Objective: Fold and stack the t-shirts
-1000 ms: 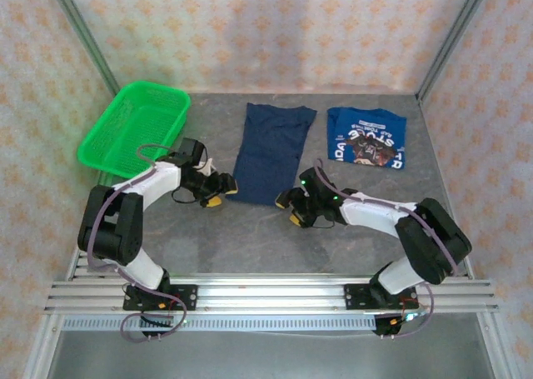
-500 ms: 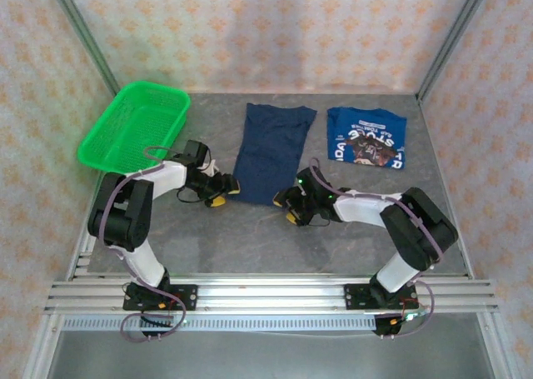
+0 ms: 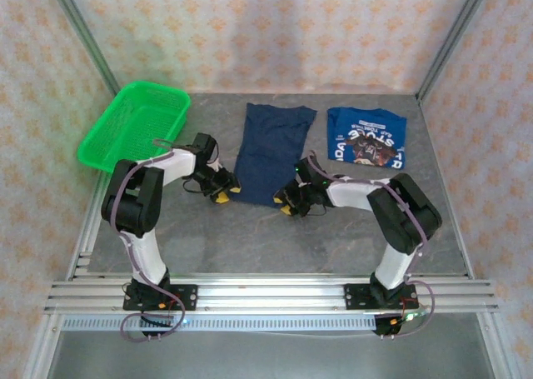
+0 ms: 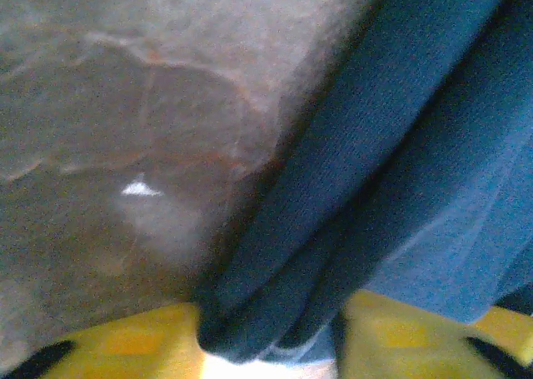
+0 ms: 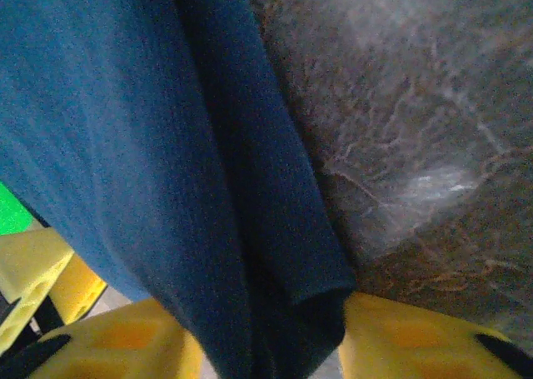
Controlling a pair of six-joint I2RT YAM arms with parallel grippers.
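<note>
The dark navy t-shirt [image 3: 271, 148] lies as a long folded strip in the middle of the table. My left gripper [image 3: 223, 192] is at its near left corner, and navy cloth [image 4: 275, 304] sits bunched between the yellow fingers [image 4: 125, 346]. My right gripper [image 3: 287, 202] is at the near right corner, with the shirt's folded edge [image 5: 283, 312] between its yellow pads [image 5: 408, 337]. The brighter blue t-shirt [image 3: 367, 137] with white lettering and a printed graphic lies folded at the back right, apart from both grippers.
A green mesh basket [image 3: 135, 126] stands at the back left, close behind the left arm. The grey stone-patterned table [image 3: 250, 237] is bare in front of the shirts. Metal frame posts and patterned walls close in the sides and back.
Both grippers have slid inward and slightly away from the bases, reaching the near corners of the navy shirt. Cloth now sits between the fingers of each.
</note>
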